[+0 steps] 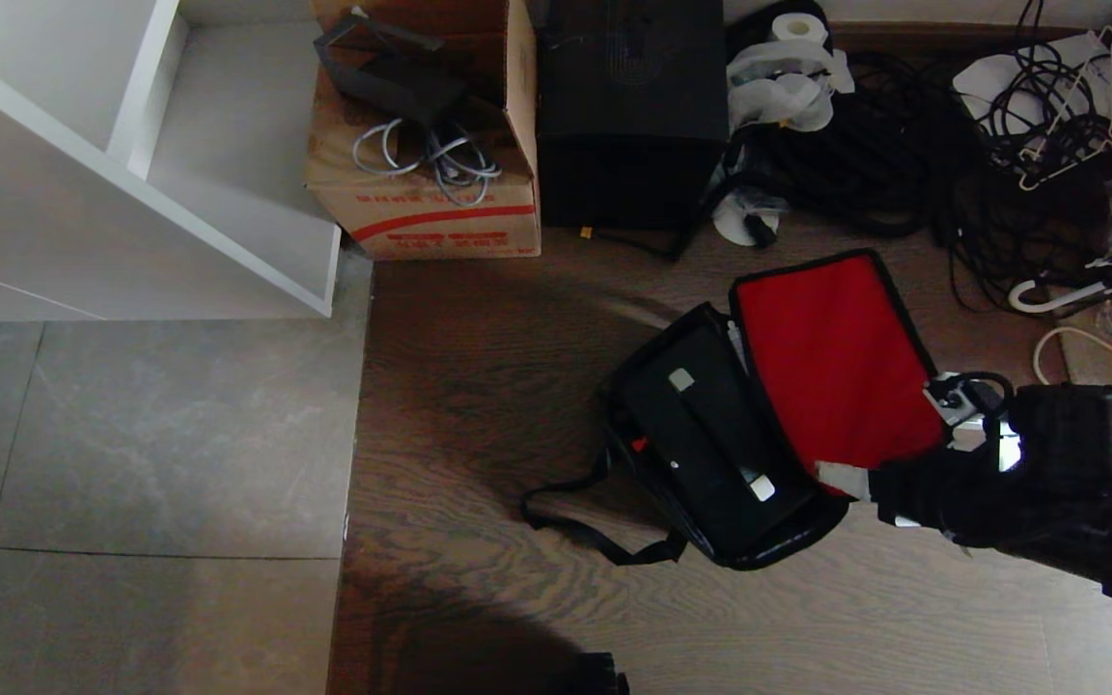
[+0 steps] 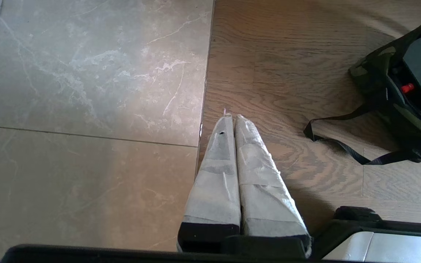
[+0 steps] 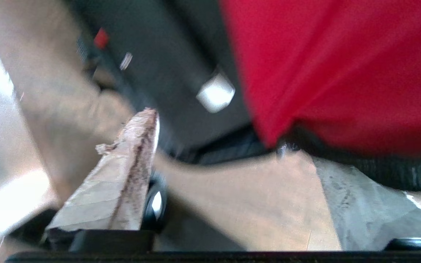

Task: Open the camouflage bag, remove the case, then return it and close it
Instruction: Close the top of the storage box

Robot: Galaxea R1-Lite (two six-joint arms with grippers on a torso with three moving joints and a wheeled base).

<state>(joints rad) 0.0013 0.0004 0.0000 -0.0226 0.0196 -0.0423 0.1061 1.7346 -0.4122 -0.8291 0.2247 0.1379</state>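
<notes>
Works over the camouflage bag (image 1: 788,541), set on the wooden floor (image 1: 479,405) with the shoulder strap (image 1: 575,531) trailing loose beside it. Shows the lid (image 1: 831,357) thrown fully back with its red lining up, probably so that the mouth of the bag is free and nothing falls shut over it. Leaves the case (image 1: 701,425) lying flat inside the bag with its silver fittings up, filling almost the whole inside, so little room remains at the sides for fingers. Brings the right hand (image 1: 899,444) to the near edge of the lid, at the end of the bag closest to the robot's right side. Spreads the fingers (image 3: 130,157) wide apart and holds nothing between them; bare floor, part of the case and the red lining of the lid appear in the gap. Suggests a hand free either to reach for the top of the case or to take the lid edge. Cannot tell from this moment alone whether the case waits for removal or is already returned. Holds the left hand (image 2: 234,118) well apart from the bag, above the seam between tile and wood, fingers pressed together and empty, out of the way of the working arm.
</notes>
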